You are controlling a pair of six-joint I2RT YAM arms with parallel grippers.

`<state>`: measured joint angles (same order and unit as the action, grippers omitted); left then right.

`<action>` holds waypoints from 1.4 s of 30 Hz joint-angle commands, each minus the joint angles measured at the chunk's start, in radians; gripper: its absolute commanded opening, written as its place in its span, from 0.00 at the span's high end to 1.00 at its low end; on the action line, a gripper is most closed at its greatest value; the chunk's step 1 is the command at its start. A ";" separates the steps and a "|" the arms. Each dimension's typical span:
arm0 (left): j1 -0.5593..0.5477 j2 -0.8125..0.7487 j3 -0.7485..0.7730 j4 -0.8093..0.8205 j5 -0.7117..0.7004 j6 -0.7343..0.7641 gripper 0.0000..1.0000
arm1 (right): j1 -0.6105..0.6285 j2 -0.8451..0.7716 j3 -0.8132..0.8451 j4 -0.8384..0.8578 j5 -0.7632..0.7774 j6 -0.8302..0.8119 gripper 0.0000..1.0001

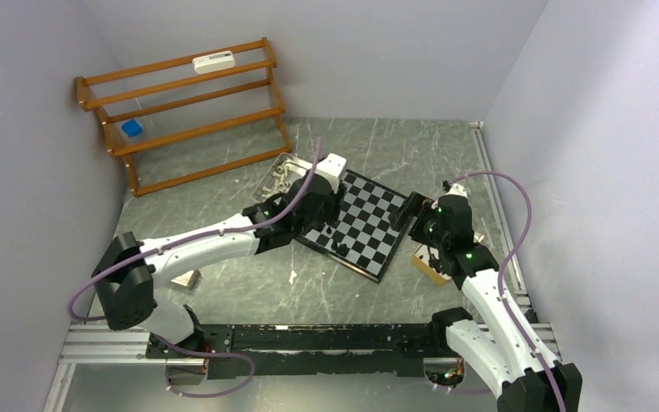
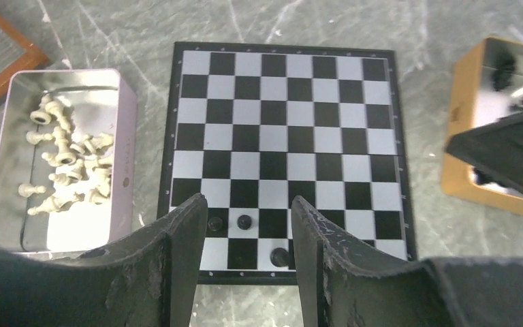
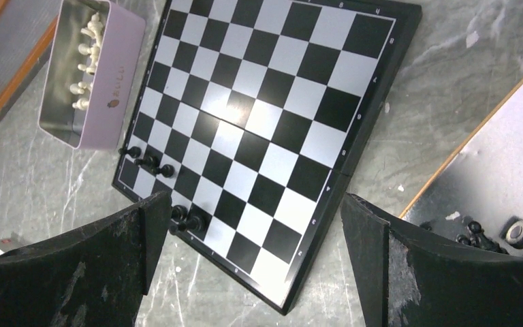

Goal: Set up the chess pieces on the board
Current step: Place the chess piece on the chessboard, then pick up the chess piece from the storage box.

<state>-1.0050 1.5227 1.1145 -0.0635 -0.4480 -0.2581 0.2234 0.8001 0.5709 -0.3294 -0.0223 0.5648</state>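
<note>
The black-and-white board (image 1: 369, 215) lies tilted mid-table; it also shows in the left wrist view (image 2: 286, 129) and the right wrist view (image 3: 265, 116). Several black chess pieces (image 3: 148, 161) stand along its near-left edge, three of them in the left wrist view (image 2: 244, 221). My left gripper (image 1: 319, 215) hovers open and empty above that edge (image 2: 247, 204). My right gripper (image 1: 410, 210) hovers open and empty over the board's right corner (image 3: 255, 204). Cream-white pieces (image 2: 68, 153) lie in a silver tin. More black pieces (image 3: 511, 234) lie in an orange tin.
The silver tin (image 1: 279, 174) sits at the board's far-left side. The orange-rimmed tin (image 1: 432, 263) sits at its right, under my right wrist. A wooden slatted rack (image 1: 189, 112) stands at the back left. A small white scrap (image 1: 292, 276) lies on the table.
</note>
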 commanded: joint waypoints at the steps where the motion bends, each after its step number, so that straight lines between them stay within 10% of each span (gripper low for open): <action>1: -0.007 -0.043 0.076 -0.176 0.180 -0.018 0.48 | -0.008 -0.029 0.047 -0.083 -0.012 0.035 0.00; 14: -0.006 0.089 0.113 -0.383 0.310 -0.032 0.51 | -0.007 -0.046 0.048 -0.152 0.168 0.078 0.00; 22: -0.006 -0.011 0.159 -0.483 0.311 0.047 0.36 | -0.072 0.113 0.112 -0.227 0.426 0.115 0.00; 26: -0.006 -0.090 0.125 -0.493 0.301 0.082 0.10 | -0.179 0.129 0.112 -0.208 0.439 0.130 0.01; 30: -0.006 -0.146 0.085 -0.498 0.258 0.110 0.03 | -0.301 0.174 0.107 -0.205 0.321 0.125 0.11; 35: -0.006 -0.172 0.047 -0.502 0.188 0.110 0.02 | -0.414 0.248 0.090 -0.190 0.203 0.143 0.48; 42: -0.006 -0.181 0.043 -0.515 0.165 0.103 0.02 | -0.449 0.379 0.106 -0.237 0.144 0.160 0.61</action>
<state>-1.0054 1.3594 1.1671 -0.5686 -0.2543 -0.1673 -0.2165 1.1400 0.6601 -0.5289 0.1745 0.7021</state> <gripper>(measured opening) 0.979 0.392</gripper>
